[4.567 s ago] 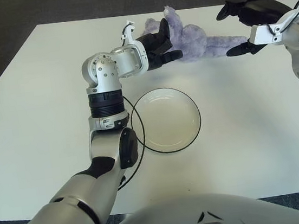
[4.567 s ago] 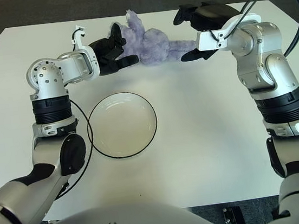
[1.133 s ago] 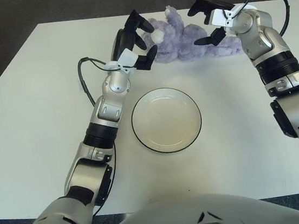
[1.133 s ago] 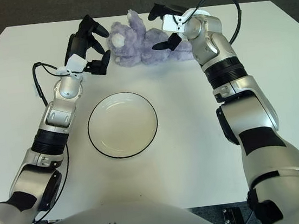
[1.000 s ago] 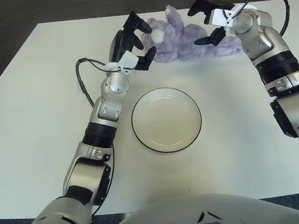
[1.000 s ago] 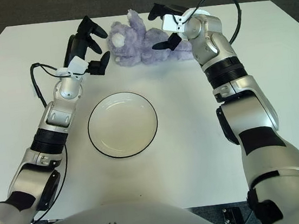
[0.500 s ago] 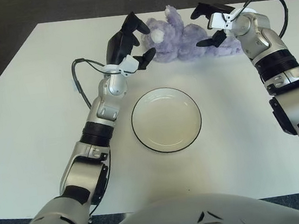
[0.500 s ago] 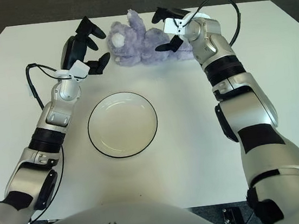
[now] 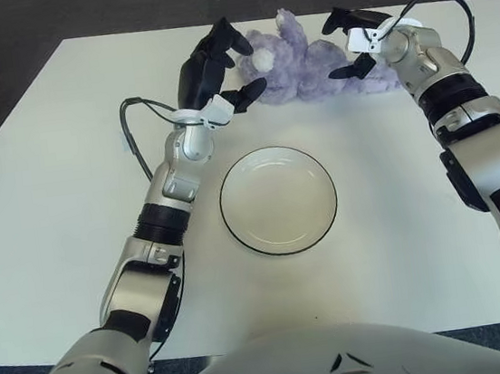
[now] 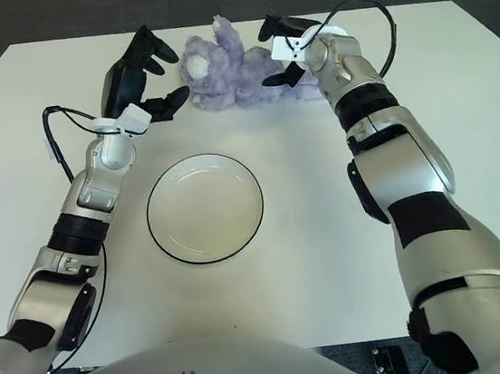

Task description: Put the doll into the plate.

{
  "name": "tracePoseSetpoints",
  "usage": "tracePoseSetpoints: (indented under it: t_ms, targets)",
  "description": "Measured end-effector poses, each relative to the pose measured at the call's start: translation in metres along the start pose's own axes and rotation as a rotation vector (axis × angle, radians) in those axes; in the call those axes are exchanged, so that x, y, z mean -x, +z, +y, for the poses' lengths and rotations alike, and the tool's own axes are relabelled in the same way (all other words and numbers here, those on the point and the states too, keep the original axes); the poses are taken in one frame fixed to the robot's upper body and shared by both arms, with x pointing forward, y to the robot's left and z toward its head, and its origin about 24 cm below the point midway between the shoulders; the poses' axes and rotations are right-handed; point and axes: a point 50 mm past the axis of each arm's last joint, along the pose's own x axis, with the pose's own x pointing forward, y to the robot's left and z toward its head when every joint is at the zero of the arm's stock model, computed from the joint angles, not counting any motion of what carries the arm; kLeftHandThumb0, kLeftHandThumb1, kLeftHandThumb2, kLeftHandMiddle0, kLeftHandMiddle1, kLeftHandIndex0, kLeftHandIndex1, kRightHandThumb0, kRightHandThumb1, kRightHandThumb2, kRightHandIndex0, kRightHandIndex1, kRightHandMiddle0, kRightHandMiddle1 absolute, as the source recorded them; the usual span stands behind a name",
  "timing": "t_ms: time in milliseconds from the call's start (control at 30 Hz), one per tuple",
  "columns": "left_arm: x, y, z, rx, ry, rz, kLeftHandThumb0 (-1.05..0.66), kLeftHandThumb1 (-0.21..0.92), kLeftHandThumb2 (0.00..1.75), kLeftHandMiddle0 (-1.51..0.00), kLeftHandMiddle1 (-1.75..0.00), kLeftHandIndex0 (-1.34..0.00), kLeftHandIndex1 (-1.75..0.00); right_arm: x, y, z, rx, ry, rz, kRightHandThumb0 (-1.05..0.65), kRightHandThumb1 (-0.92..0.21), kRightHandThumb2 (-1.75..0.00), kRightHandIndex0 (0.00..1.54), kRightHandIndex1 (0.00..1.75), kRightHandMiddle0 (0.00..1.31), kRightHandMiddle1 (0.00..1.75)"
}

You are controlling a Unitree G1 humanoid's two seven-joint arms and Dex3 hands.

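- The soft purple plush doll (image 9: 308, 61) lies on its side near the far edge of the white rectangular table (image 9: 71, 218), its pale muzzle turned toward the robot's left and its legs trailing off to the right.
- The round white plate with a thin dark rim (image 9: 278, 200) sits near the middle of the table, well apart from the doll — it holds nothing, and the doll is not in it.
- The left hand (image 9: 215, 71), black-fingered on a silver forearm, is raised just beside the head end of the doll; its fingers are spread apart and curved toward the toy, with one fingertip low by the muzzle and the others above it. They grip nothing, and I cannot tell whether any fingertip touches the plush.
- The right hand (image 9: 355, 37) shows over the body of the doll, toward its right half; its black fingers (image 10: 272, 27) are also apart, one reaching above the plush and one (image 10: 275, 80) pointing down in front of it, so the toy lies between them without being clamped.
- A thin black cable (image 9: 139, 141) loops out beside the left forearm, and another (image 9: 452, 12) arcs over the right wrist.
- Dark carpet floor (image 9: 73, 12) shows beyond the table's far edge.
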Motion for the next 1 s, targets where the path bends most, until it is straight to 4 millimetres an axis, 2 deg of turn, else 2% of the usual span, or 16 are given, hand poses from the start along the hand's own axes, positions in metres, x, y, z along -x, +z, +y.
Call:
tracePoseSetpoints:
  t_ms: [67, 167, 567, 667, 700, 833, 1000]
  targets:
    - [0.000, 0.000, 0.000, -0.001, 0.001, -0.001, -0.24, 0.69, 0.82, -0.18, -1.54, -0.33, -1.75, -0.001, 0.000, 0.001, 0.006, -0.005, 0.003, -0.79, -0.41, -0.91, 0.20, 1.70, 0.00, 0.85]
    - [0.000, 0.000, 0.000, 0.001, 0.002, -0.003, -0.35, 0.64, 0.90, -0.11, -1.54, -0.36, -1.75, -0.003, 0.000, 0.004, 0.035, -0.025, 0.015, -0.80, -0.41, -0.91, 0.24, 1.73, 0.00, 0.85]
    - [0.000, 0.002, 0.000, 0.005, 0.006, -0.011, -0.41, 0.58, 0.98, -0.07, -1.52, -0.40, -1.75, -0.005, -0.005, 0.011, 0.095, -0.053, 0.043, -0.81, -0.43, -0.89, 0.40, 1.75, 0.00, 0.82]
    - [0.001, 0.003, -0.001, 0.015, 0.008, -0.010, -0.41, 0.57, 0.99, -0.06, -1.52, -0.41, -1.75, -0.005, -0.005, 0.013, 0.096, -0.047, 0.042, -0.83, -0.43, -0.87, 0.55, 1.75, 0.00, 0.82]
    - [0.001, 0.003, -0.001, 0.018, 0.009, -0.008, -0.41, 0.56, 1.00, -0.06, -1.52, -0.41, -1.75, -0.005, -0.004, 0.014, 0.096, -0.045, 0.041, -0.83, -0.44, -0.87, 0.49, 1.72, 0.00, 0.82]
    - [0.002, 0.003, -0.003, 0.034, 0.011, -0.005, -0.41, 0.56, 1.00, -0.06, -1.54, -0.41, -1.75, -0.006, -0.001, 0.017, 0.094, -0.036, 0.031, -0.84, -0.43, -0.87, 0.39, 1.71, 0.00, 0.81]
    - [0.004, 0.003, -0.004, 0.043, 0.010, 0.004, -0.41, 0.56, 1.00, -0.09, -1.59, -0.41, -1.75, -0.007, 0.003, 0.019, 0.093, -0.026, 0.011, -0.86, -0.44, -0.86, 0.55, 1.74, 0.00, 0.83]
